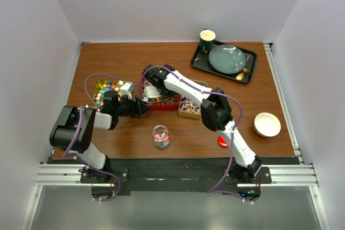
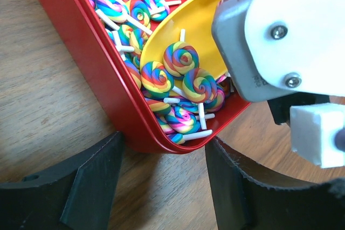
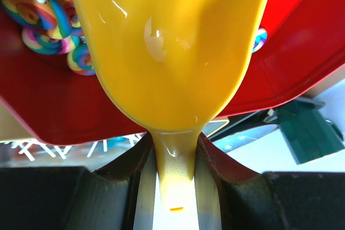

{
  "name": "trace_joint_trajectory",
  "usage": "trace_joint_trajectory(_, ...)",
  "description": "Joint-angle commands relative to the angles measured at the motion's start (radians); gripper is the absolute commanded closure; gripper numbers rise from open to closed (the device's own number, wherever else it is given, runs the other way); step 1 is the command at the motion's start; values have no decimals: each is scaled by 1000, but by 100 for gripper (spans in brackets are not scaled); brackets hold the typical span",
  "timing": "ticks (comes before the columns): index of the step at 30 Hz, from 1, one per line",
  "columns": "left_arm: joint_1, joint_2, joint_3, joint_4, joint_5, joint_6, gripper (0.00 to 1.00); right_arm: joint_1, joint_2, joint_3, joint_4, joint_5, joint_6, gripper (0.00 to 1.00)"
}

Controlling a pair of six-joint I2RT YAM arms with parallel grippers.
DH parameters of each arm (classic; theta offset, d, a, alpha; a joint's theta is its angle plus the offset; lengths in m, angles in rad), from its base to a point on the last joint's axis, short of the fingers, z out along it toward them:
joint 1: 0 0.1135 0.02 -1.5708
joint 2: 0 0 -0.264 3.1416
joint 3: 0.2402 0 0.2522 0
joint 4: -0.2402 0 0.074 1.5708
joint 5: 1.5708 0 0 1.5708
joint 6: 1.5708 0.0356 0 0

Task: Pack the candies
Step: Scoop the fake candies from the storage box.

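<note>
**A:** Entry one, candies (image 2: 180, 57). What are we listing?

**B:** Rainbow-swirl lollipops on white sticks, lying heaped in one red tray (image 2: 81, 63) at the middle of the bench (image 1: 135, 60). They are overlapping too much for a full count. Three are sitting at the mouth of one yellow scoop (image 2: 199, 9), which is dipping into the tray's near corner.

**A:** What is holding the scoop?

**B:** The right fingers (image 3: 232, 181), two of them, are clamping its narrow handle from both sides.

**A:** And the left fingers (image 2: 81, 187)?

**B:** Two, standing apart and straddling the tray's rounded corner, with their tips just beside the rim.

**A:** Other sweets?

**B:** One lot of multicoloured sweets (image 1: 105, 90) is lying left of the red tray, beyond the left arm. One lot of small lollipops on white sticks (image 1: 188, 107) is lying just right of the tray. One glass jar (image 1: 160, 136) is standing upright nearer the arms, with coloured pieces inside.

**A:** Remaining stock?

**B:** One red lid (image 1: 222, 142) is lying beside the right arm. One white bowl (image 1: 267, 124) is sitting near the right edge. One dark tray (image 1: 196, 63) is sitting at the far right corner, carrying one plate (image 1: 226, 58) and one cup (image 1: 207, 40).
</note>
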Motion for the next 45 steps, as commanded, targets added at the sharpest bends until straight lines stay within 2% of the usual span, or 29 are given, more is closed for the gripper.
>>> trace_joint_trajectory(1, -47, 49, -17, -67, 152, -39, 34, 68, 98, -1, 152, -502, 124, 100)
trace_joint_trajectory(14, -35, 0, -11, -115, 150, -22, 32, -1, -33, -240, 247, -657, 198, 100)
trace_joint_trajectory(20, -33, -6, 17, -173, 157, 5, 30, 1, -24, -220, 254, -672, 227, 100)
trace_joint_trajectory(36, -18, -95, 60, -346, 178, 39, 26, -67, -44, -302, 353, -735, 293, 100)
trace_joint_trajectory(45, 5, -93, 106, -394, 187, 62, 25, -73, -146, -464, 506, -751, 285, 100)
